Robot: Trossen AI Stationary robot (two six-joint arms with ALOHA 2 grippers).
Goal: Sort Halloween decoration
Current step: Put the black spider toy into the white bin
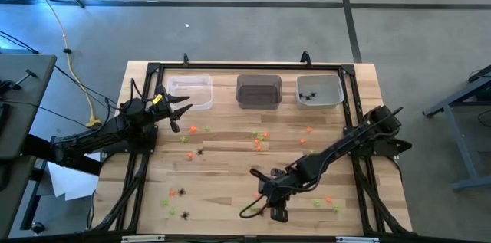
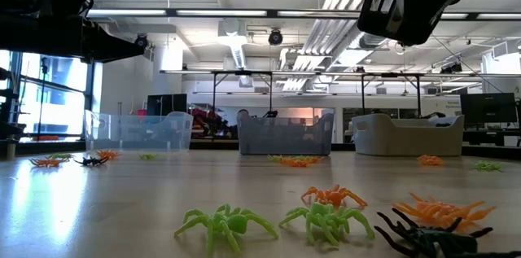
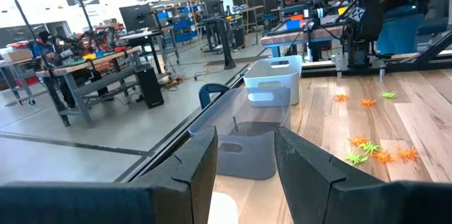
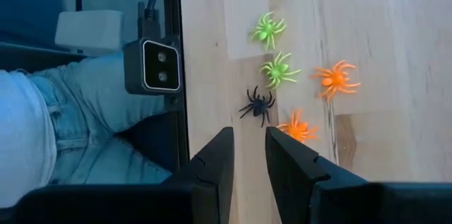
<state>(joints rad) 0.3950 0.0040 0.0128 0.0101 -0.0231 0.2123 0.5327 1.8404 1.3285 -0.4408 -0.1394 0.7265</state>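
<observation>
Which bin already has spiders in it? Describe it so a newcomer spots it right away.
Look along the far edge of the wooden table, where three small bins stand in a row. Take the one at the right end, the pale bin, nearest the right arm's side. Unlike the clear bin and the grey bin, it holds black spiders.

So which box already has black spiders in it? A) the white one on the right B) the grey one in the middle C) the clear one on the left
A: in the high view the white bin on the right holds a few black spiders, while the clear bin and the grey bin look empty.
</observation>
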